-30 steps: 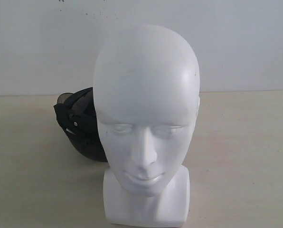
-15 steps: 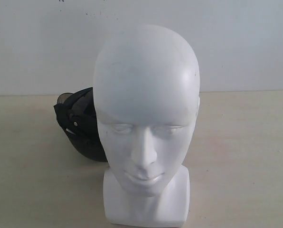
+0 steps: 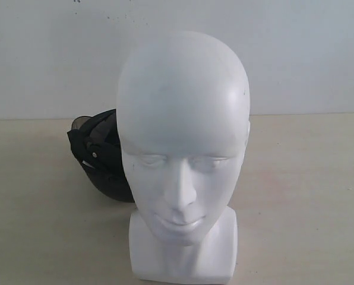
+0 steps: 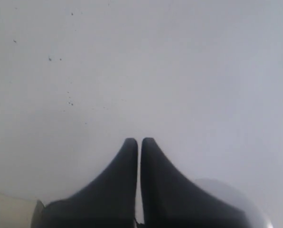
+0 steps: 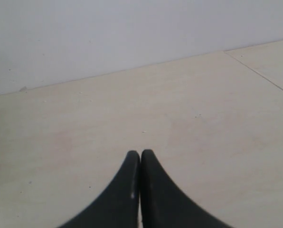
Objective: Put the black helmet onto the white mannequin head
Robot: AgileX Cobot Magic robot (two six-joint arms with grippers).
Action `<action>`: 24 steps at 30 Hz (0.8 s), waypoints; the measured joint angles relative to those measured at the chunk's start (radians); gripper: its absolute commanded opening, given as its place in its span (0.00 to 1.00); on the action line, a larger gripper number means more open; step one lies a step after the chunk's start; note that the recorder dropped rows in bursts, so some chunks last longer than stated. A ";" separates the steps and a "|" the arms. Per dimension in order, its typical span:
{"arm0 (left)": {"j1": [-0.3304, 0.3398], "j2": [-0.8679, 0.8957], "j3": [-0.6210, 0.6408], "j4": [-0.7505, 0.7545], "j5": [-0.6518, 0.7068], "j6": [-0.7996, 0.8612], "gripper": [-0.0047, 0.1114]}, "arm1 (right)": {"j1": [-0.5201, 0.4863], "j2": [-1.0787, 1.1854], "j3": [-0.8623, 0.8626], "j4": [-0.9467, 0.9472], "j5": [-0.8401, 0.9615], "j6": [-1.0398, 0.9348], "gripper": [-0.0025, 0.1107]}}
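The white mannequin head (image 3: 183,136) stands upright at the front middle of the exterior view, face toward the camera, on its blocky neck base. Behind it to the left lies the black helmet (image 3: 100,157), mostly hidden by the head, with straps and a bit of smoky visor showing. Neither arm appears in the exterior view. My left gripper (image 4: 139,140) is shut with nothing between its fingers and faces a white wall. My right gripper (image 5: 140,153) is shut and empty above the pale tabletop.
The beige tabletop (image 3: 307,196) runs back to a white wall (image 3: 296,53). In the right wrist view a thin seam (image 5: 260,73) crosses the tabletop near one corner.
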 measured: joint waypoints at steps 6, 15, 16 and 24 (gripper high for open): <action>0.000 0.029 -0.020 -0.085 0.184 0.067 0.08 | 0.000 0.000 0.000 0.000 0.000 0.000 0.02; 0.000 0.600 -0.295 -0.016 0.556 0.238 0.08 | 0.008 0.000 0.000 0.000 0.000 0.000 0.02; 0.000 0.665 -0.335 -0.001 0.556 0.255 0.08 | 0.008 0.000 0.000 0.000 0.000 0.000 0.02; 0.000 1.127 -0.641 0.116 0.543 0.282 0.08 | 0.008 0.000 0.000 0.000 0.000 0.000 0.02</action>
